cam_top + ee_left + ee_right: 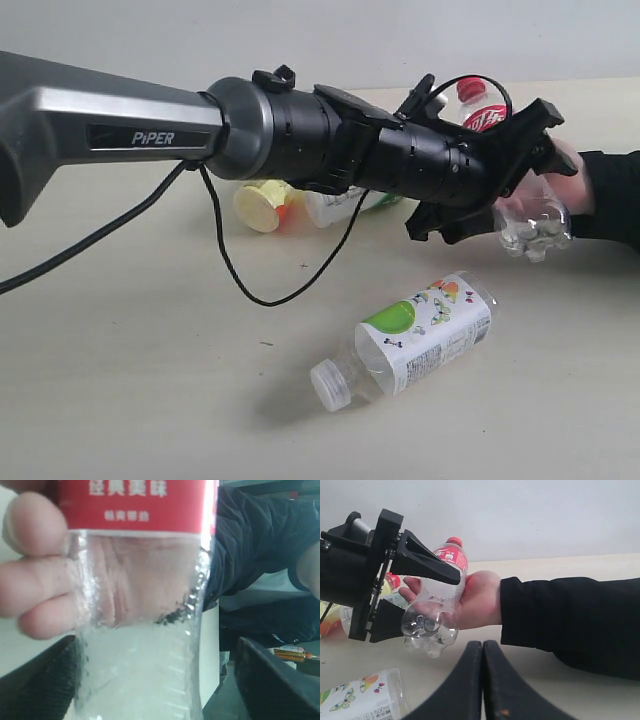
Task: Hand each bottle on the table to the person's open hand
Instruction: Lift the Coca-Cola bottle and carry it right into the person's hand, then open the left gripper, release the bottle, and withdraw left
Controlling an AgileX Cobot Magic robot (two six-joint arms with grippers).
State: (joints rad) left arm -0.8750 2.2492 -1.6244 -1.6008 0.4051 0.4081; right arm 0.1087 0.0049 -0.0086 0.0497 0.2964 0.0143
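A person's hand (570,185) holds the clear bottle with the red label (535,225) above the table (150,380). My left gripper (525,170) straddles that bottle with its jaws open. In the left wrist view one finger (40,685) lies against the bottle (145,630) and the other finger stands apart from it. The right wrist view shows the hand (480,597) wrapped round the bottle (432,620). My right gripper (483,647) is shut on nothing, high over the table. A white-green bottle (420,335) lies on its side in front. The yellow bottle (262,205) and the second white-green bottle (335,207) lie behind the left arm.
The person's black-sleeved forearm (570,620) reaches in from the right over the table. A black cable (250,290) hangs from the left arm and loops down above the tabletop.
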